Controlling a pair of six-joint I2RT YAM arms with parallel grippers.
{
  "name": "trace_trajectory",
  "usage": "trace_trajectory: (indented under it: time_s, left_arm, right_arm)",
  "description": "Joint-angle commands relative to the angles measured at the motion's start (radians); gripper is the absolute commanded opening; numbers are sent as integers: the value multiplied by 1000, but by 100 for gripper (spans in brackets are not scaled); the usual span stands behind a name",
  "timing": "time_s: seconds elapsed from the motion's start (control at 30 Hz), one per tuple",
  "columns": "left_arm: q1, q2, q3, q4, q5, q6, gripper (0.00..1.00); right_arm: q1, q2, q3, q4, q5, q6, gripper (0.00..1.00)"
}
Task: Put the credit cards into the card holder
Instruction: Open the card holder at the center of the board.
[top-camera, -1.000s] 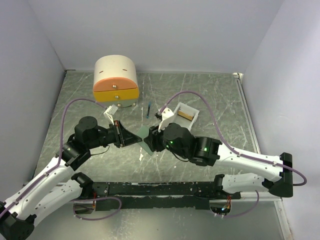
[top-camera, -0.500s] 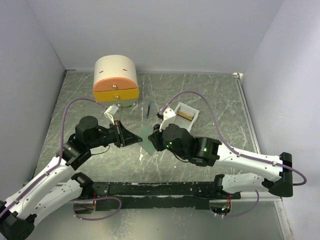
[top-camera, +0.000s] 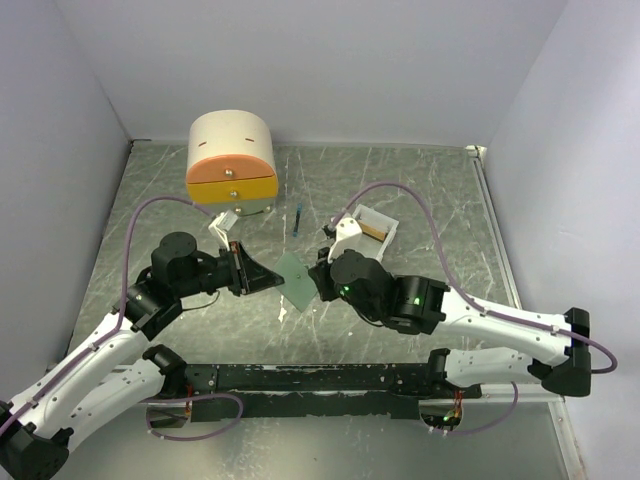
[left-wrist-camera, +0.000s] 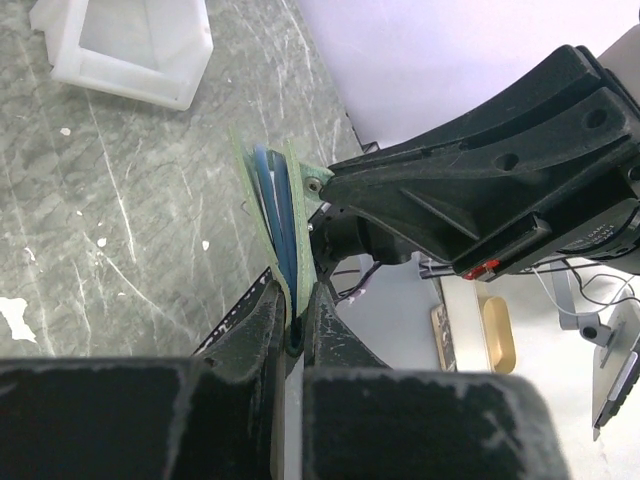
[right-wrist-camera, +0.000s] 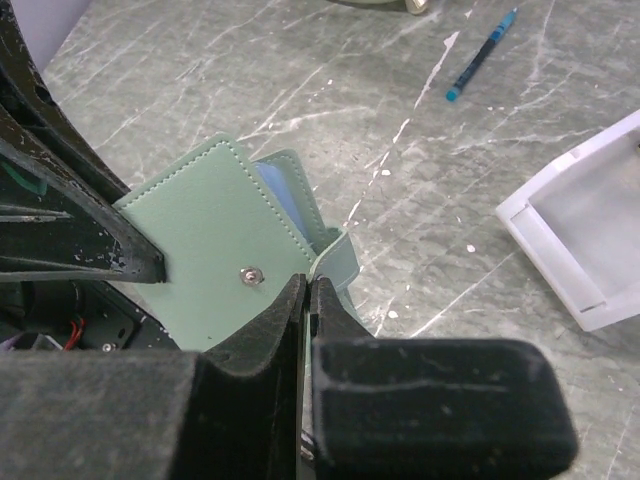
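Centrally, stitched pale-green rectangular card holder (right-wrist-camera: 200, 220), round metal snap (right-wrist-camera: 250, 276).

**Top external.** Fixed, high, above and behind both arm bases. Faces forward and down. Wide: takes in the whole grey marbled table (top-camera: 420, 190) and the pale walls around it.

**Left wrist.** Low and very close. Looks out along the left gripper (left-wrist-camera: 297, 290), across the table toward the right arm. Shows the pale green stitched card holder (left-wrist-camera: 243, 170) edge-on and the open white plastic tray (left-wrist-camera: 130, 85) at upper left.

**Right wrist.** Close, tilted down along the right gripper (right-wrist-camera: 307, 283). The card holder's snap-fastened face sits at centre-left and the tray at the right edge.

**Shared.** Card holder and tray appear in all three views. The thin blue pen (right-wrist-camera: 480, 55) appears in the top external and right wrist views only.
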Motion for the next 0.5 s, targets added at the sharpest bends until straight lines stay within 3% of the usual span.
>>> trace_trajectory:
  time_s: [0.0, 0.2, 0.37, 0.47]
  left_arm:
    - [-2, 7, 35, -11, -8, 35, 7]
    - [-2, 90, -7, -17, -29, 42, 15]
    - [-2, 203, -98, 98, 4, 27, 19]
    - [-2, 283, -112, 86, -33, 49, 32]
  right_arm:
    - [-4, -27, -51, -6, 13, 12, 0]
    - [-3, -54, -132, 66, -45, 58, 0]
    - [-3, -75, -261, 147, -75, 146, 0]
    - [-4, -65, -319, 170, -70, 184, 0]
